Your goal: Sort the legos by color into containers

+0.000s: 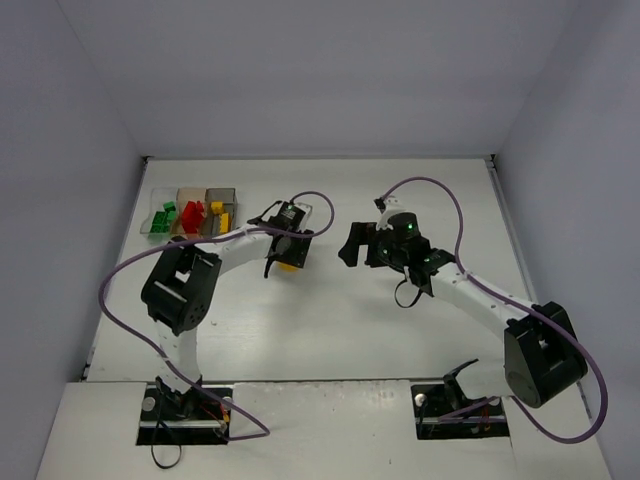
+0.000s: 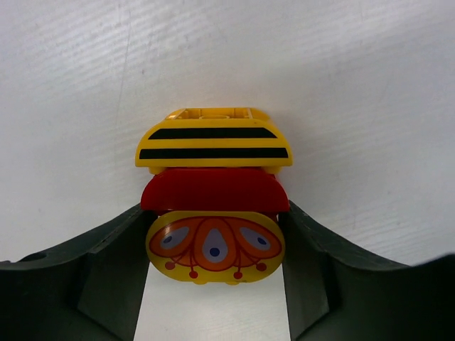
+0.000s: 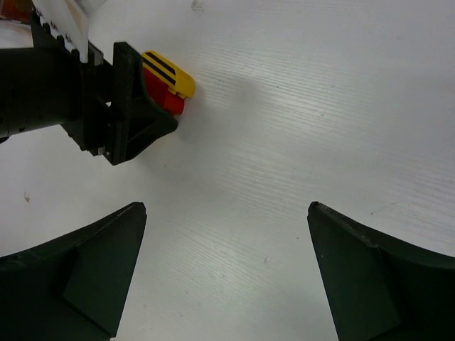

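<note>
Occupying containers [image 1: 188,196]: green, red, yellow legos [image 1: 193,214]

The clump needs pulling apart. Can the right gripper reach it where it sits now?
Probably yes. The right gripper is open, with only table between it and the clump. The left gripper clasps one end, but the striped brick sticks out free.

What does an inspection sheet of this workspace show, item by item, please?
Surface: white table, lightly grained.
Job's things: containers at the far left, holding green, red and yellow legos; yellow-red clump near the table centre.
Clutter: nothing seen.
Grippers: left gripper closed on the clump's sides; right gripper open, empty.
Cables: purple cables loop from both arms.
Surroundings: plain white walls.
</note>
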You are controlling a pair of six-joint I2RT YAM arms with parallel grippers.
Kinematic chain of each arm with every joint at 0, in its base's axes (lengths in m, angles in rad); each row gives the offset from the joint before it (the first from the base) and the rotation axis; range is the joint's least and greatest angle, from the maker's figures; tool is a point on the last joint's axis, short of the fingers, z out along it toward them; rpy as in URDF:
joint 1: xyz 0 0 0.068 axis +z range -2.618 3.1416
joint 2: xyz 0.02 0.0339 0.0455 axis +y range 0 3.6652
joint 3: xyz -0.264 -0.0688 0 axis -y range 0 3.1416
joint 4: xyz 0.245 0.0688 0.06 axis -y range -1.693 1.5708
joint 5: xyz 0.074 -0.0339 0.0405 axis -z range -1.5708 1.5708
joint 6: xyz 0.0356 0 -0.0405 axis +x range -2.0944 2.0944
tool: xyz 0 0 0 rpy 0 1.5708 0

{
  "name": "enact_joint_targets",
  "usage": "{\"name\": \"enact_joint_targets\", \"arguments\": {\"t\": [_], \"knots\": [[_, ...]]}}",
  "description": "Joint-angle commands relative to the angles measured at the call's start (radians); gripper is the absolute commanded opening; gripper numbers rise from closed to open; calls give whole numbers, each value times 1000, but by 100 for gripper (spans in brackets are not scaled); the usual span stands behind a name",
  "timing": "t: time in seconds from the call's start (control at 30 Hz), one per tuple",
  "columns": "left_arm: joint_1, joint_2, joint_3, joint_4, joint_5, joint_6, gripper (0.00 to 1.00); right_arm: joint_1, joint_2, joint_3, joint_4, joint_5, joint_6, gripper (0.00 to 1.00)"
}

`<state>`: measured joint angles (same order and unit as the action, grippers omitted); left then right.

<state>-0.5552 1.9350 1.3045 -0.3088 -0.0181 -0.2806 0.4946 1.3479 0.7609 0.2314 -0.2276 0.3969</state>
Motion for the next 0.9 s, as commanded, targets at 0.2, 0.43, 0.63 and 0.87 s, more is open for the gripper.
{"name": "enact_joint_targets", "arguments": {"t": [0.2,0.43,0.63,0.87], "knots": [[1,-347,-192,148,168,217,22,-67,-67,92,37,-267,22,89],[0,-557,-269,204,329,356,22,-48,20,207,26,-504,48,79],[-20,-637,-304,224,401,440,25,-27,49,279,25,-564,74,82],[-63,-669,-315,237,412,521,26,-1,76,324,20,-579,85,83]]}}
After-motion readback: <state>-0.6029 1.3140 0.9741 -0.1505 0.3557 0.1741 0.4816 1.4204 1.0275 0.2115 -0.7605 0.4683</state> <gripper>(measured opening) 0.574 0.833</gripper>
